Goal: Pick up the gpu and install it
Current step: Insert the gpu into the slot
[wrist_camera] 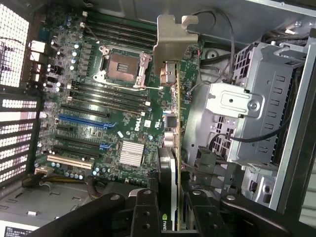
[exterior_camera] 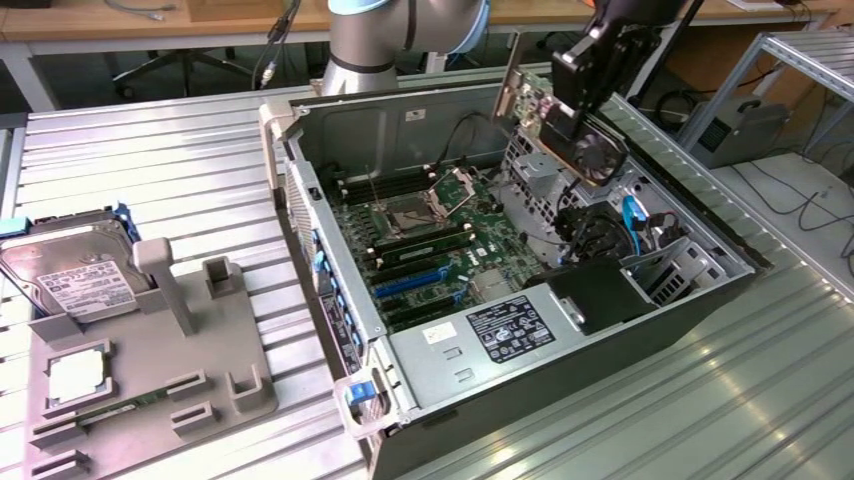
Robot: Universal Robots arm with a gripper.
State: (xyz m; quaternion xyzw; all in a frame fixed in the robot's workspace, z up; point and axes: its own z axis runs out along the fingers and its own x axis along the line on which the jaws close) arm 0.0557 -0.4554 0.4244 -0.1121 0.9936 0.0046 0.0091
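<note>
My gripper point(exterior_camera: 571, 98) hangs over the far right side of the open computer case point(exterior_camera: 318, 250), shut on the gpu point(exterior_camera: 587, 145). The card is held on edge and tilted, its black fan face towards the exterior camera and its silver bracket point(exterior_camera: 511, 75) pointing up and back. In the wrist view the gpu point(wrist_camera: 169, 133) runs edge-on from my gripper point(wrist_camera: 170, 210) out to the bracket point(wrist_camera: 173, 42), above the motherboard point(wrist_camera: 123, 106) beside the drive cage point(wrist_camera: 247, 113). The blue expansion slots point(wrist_camera: 81, 120) lie below and to one side of the card.
A grey fixture point(exterior_camera: 200, 330) on the exterior view's left carries a silver hard drive point(exterior_camera: 74, 275), a processor chip point(exterior_camera: 78, 375) and a green memory stick point(exterior_camera: 127, 405). Inside the case are the open processor socket point(exterior_camera: 400, 212), cables point(exterior_camera: 630, 225) and a black cover point(exterior_camera: 514, 330).
</note>
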